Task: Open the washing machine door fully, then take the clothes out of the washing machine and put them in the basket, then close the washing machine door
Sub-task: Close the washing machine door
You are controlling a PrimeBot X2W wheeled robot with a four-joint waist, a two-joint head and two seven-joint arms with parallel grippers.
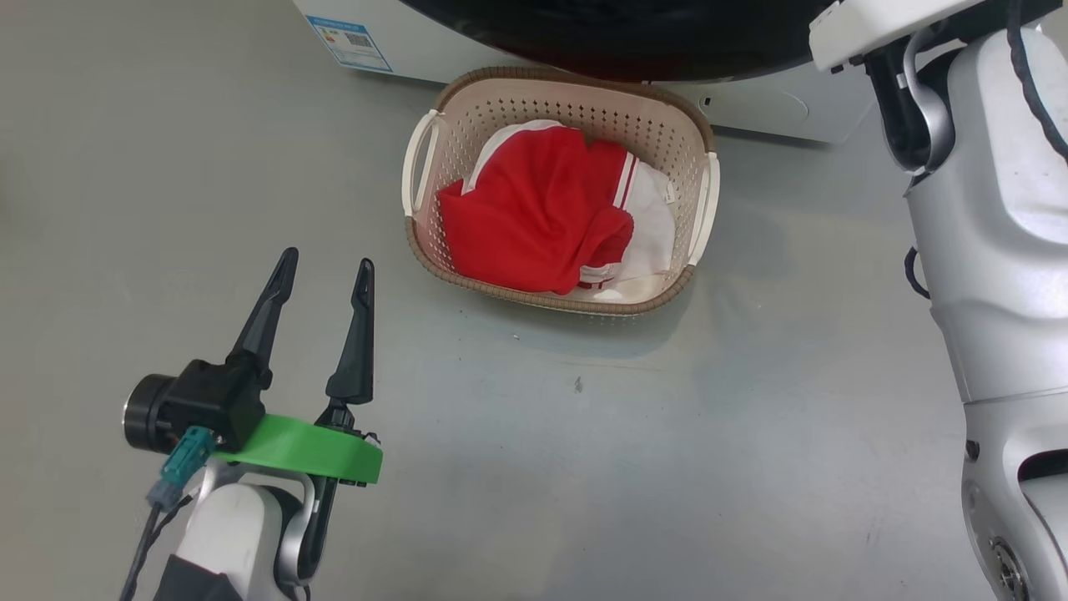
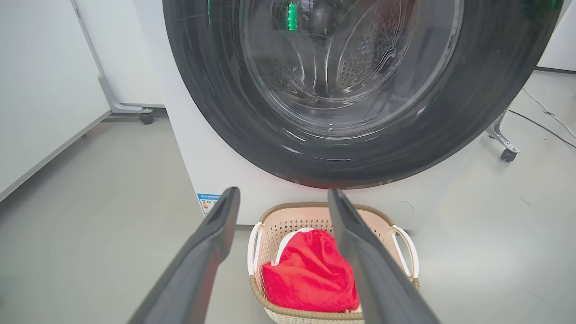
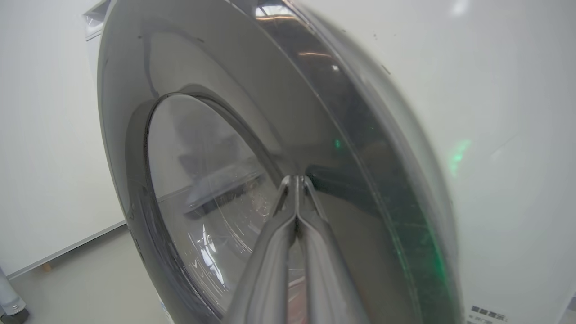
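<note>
The cream basket [image 1: 584, 104] stands on the grey floor right in front of the washing machine [image 1: 417, 42], with the red and white clothes [image 1: 534, 217] piled inside it. My left gripper [image 1: 326, 260] hovers open and empty to the basket's lower left. In the left wrist view its fingers frame the basket [image 2: 288, 220] and clothes [image 2: 310, 274] below the washing machine door [image 2: 216, 112]. The door lies against or very near the white front. My right gripper [image 3: 294, 179] is shut, its tips touching the door's glossy rim [image 3: 216, 90].
My right arm's pale forearm [image 1: 993, 234] rises along the right side toward the door. A white panel on casters [image 2: 145, 118] stands left of the machine. Right of it, another caster [image 2: 508, 154] and a cable [image 2: 549, 117] lie on the floor.
</note>
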